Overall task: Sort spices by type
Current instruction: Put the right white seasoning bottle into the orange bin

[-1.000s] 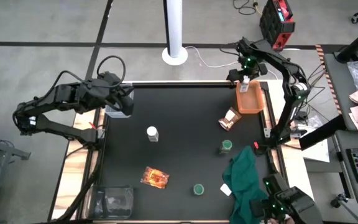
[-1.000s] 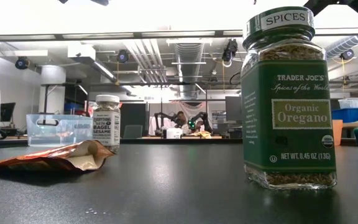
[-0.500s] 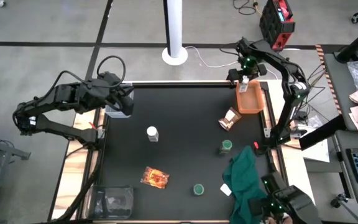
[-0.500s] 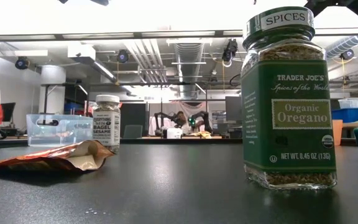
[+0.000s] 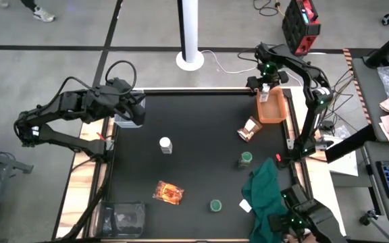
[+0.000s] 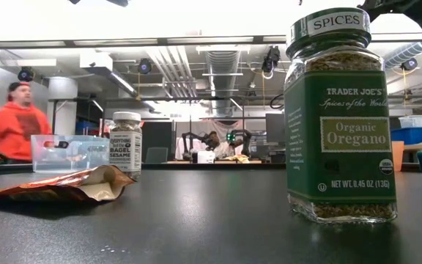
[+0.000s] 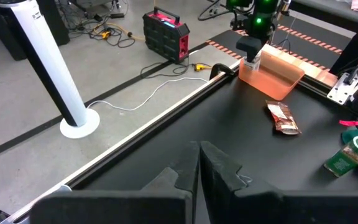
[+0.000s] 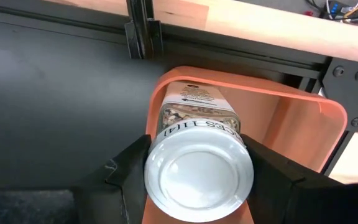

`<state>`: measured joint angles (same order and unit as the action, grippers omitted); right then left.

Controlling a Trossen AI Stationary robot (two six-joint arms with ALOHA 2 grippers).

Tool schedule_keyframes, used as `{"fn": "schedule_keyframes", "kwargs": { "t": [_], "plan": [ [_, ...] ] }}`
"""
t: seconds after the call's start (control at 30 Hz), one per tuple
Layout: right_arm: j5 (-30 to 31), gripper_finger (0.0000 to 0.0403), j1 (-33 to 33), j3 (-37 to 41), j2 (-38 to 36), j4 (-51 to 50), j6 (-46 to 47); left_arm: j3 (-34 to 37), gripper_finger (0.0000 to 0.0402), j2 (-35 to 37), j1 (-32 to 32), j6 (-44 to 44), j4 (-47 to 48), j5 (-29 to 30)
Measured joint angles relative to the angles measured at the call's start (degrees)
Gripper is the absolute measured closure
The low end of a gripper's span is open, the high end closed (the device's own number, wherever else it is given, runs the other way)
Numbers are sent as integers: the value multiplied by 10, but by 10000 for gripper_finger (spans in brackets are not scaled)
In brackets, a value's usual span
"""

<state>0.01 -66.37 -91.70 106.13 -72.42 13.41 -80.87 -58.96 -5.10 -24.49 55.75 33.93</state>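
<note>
Holding steady for the past second, your right pincer [image 8: 197,180] stays clamped on the white-capped clear glass spice jar [image 8: 197,146] over the orange plastic bin [image 8: 303,124]; release comes next. Left pincer [image 7: 197,168], fingers together, waits at the tabletop's [image 5: 194,162] far-left corner.

- Two dark, jointed arms are seen, the left arm [image 5: 66,115] and the right arm [image 5: 307,88].
- A black cable loop [image 5: 119,67] is carried above the left arm.
- Small green indicator lights [image 5: 270,66] are lit on the right arm.
- Dark, angular, matte fingers [image 7: 222,171] are fitted.
</note>
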Motion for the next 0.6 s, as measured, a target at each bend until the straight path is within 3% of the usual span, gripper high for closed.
{"fn": "schedule_keyframes", "kwargs": {
  "t": [0.27, 0.6],
  "plan": [
    [1, 135, 0, 0, 1, -3, 0, 0, 401, 0, 0, 2, 0, 0],
    [12, 110, 0, -10, -7, -12, 0, 0, 401, 0, 0, 2, 0, 0]
  ]
}}
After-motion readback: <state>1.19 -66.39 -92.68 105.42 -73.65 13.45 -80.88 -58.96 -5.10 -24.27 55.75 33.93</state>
